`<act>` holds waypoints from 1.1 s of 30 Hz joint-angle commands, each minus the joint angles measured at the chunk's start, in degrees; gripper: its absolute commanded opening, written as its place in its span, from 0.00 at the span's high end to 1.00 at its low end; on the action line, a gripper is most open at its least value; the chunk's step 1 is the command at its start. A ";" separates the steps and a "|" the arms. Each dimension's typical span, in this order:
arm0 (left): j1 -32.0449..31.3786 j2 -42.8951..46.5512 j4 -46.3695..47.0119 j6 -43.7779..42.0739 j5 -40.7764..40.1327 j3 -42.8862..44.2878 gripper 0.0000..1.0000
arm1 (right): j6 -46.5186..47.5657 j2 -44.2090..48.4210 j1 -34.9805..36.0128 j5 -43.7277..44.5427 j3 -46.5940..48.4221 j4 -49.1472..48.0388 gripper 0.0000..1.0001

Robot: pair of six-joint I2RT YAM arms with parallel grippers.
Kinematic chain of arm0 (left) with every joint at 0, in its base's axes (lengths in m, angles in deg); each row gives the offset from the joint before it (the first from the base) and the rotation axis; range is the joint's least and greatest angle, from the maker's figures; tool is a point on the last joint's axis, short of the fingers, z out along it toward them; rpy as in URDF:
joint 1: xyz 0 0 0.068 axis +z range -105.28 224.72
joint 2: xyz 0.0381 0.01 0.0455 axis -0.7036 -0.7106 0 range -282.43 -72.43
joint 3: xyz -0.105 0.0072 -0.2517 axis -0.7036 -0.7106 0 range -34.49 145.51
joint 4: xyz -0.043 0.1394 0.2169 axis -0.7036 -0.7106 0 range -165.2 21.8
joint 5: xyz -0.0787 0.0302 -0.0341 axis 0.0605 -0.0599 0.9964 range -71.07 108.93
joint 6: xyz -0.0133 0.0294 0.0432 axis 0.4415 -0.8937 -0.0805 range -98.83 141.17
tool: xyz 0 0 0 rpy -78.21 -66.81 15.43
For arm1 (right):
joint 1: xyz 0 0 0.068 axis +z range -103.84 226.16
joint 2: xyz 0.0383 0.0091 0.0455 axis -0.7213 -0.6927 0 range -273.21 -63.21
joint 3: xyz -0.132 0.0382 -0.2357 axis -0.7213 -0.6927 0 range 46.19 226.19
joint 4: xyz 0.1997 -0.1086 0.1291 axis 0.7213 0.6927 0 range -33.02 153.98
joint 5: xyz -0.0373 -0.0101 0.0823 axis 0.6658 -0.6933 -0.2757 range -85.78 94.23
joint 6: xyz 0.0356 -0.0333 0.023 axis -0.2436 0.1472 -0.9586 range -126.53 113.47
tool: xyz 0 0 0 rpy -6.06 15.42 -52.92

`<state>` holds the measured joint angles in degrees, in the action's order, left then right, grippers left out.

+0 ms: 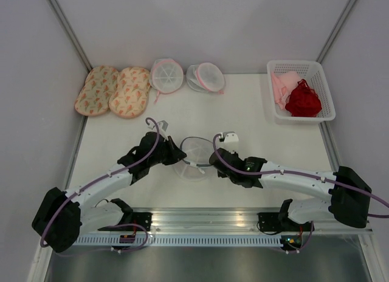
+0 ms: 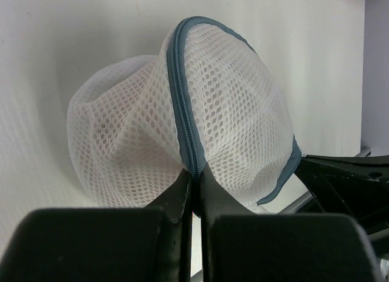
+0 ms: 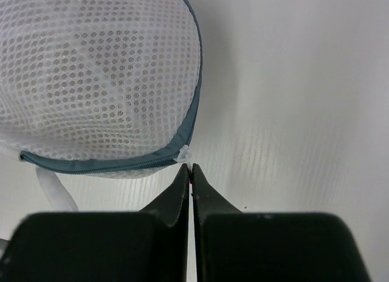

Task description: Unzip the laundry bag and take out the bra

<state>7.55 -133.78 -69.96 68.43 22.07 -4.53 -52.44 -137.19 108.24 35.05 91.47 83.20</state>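
Likely soft, light laundry bag: left gripper clamped on its zip rim; right gripper clenched nr zip pull, best hold.

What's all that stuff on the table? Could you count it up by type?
Mesh bags: 3 (grey-rimmed bag, pink-trimmed bags)
Floral pads: 2
Basket: 1
Garments in it: 2 (red garment, pink cloth)
Total: 8
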 commanded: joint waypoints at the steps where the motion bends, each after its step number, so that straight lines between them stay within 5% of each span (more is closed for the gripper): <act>1: 6.03 -5.43 -0.88 -15.35 9.51 4.66 0.98 | 3.89 1.11 -1.88 3.28 0.43 3.50 1.00; 6: 11.50 -11.60 10.78 -16.52 19.78 7.93 0.98 | 5.39 4.27 -2.23 -0.59 -0.89 0.51 1.00; 8: 12.64 -15.71 19.14 -13.53 23.12 8.97 0.57 | 5.57 5.42 -2.23 -2.87 -1.77 -1.24 1.00; 10: 12.65 -18.97 21.96 -9.57 24.37 12.66 0.30 | 5.48 6.12 -2.23 -3.93 -2.21 -2.39 1.00; 13: 12.56 -21.98 17.95 -5.62 21.23 18.64 0.19 | 4.87 6.12 -2.14 -5.60 -3.00 -5.64 1.00; 14: 12.56 -20.67 16.37 -3.78 19.64 19.34 0.03 | 4.78 6.12 -2.14 -6.30 -3.09 -6.17 1.00; 20: 9.67 -6.36 4.15 4.92 10.14 11.82 0.01 | 5.39 2.79 -2.14 -9.82 -3.26 -11.52 0.99; 25: 6.76 5.42 -1.84 11.00 13.63 4.51 0.00 | 7.50 2.34 -2.14 -16.04 -3.88 -19.78 0.99; 33: 4.74 6.86 1.48 18.65 15.76 -1.48 0.01 | 8.64 1.38 -2.32 -24.85 -3.79 -28.67 1.00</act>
<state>12.75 -126.45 -70.22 81.81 36.29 -5.62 -45.01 -135.13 106.01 15.12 87.47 61.27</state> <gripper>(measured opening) 0.993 0.007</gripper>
